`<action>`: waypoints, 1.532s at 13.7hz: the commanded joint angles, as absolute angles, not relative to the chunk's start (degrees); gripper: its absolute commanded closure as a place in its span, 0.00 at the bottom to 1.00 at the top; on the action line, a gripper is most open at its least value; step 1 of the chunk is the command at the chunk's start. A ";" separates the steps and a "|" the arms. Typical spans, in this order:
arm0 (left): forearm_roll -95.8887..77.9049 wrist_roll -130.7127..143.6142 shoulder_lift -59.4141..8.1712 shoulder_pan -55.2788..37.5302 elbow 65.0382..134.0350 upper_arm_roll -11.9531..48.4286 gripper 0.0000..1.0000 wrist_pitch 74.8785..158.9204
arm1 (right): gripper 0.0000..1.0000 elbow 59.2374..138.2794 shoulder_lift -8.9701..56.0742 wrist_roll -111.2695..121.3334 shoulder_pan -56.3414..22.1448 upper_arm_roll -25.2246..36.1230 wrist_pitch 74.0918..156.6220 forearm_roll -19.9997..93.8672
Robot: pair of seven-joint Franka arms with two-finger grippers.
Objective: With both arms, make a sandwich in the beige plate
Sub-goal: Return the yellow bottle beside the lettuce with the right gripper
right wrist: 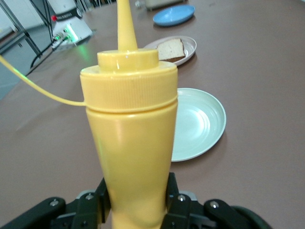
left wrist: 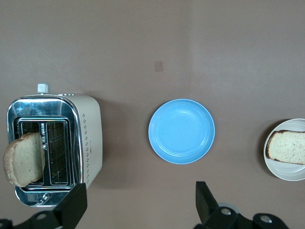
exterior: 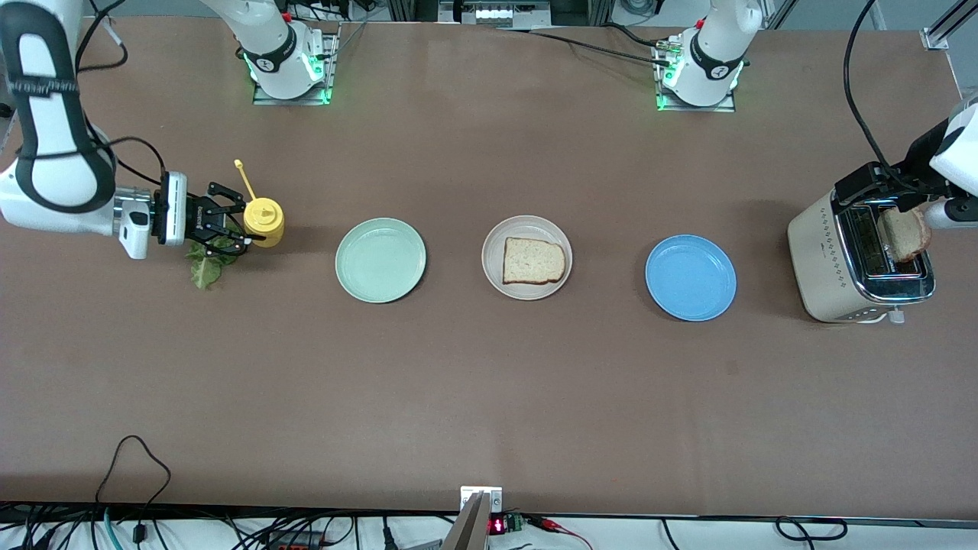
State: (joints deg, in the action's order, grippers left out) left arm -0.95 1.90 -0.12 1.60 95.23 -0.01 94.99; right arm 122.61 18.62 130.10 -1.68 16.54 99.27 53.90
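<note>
**Supervisor:** How far along is the sandwich?

**Me:** One squarish slice of pale bread with brown crust [exterior: 534, 260] lies flat in the round pinkish-beige plate [exterior: 495, 243]. That is all I count as done. The plate sits between the mint-green plate [exterior: 380, 260] and the blue plate [exterior: 690, 277], both without food.

**Supervisor:** The rest?

**Me:** The ruffled green lettuce leaf [exterior: 206, 267] lies on the table, well apart from the beige plate toward the right arm's end. A second bread slice [exterior: 904, 234] stands partly out of the cream-and-chrome toaster [exterior: 829, 260], toward the left arm's end.

**Supervisor:** Grippers?

**Me:** My right gripper [exterior: 227, 224], over the lettuce, is pinching a yellow squeeze bottle [right wrist: 130, 143]. My left gripper [left wrist: 138, 202] hangs above the table beside the toaster, fingers spread wide, holding nothing.

**Supervisor:** So what's left?

**Me:** I judge lettuce and top slice both remain.
</note>
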 commanded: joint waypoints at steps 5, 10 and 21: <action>-1.67 0.97 -0.79 1.85 93.87 0.09 0.00 94.92 | 0.97 121.03 29.26 147.47 2.64 15.29 91.50 65.11; -1.67 0.88 -0.18 1.32 93.60 0.35 0.00 92.90 | 0.97 119.71 32.60 151.43 2.55 15.29 90.17 66.88; -1.67 1.23 0.00 1.49 93.43 0.26 0.00 93.34 | 0.11 118.48 36.21 153.11 2.20 15.12 89.56 70.31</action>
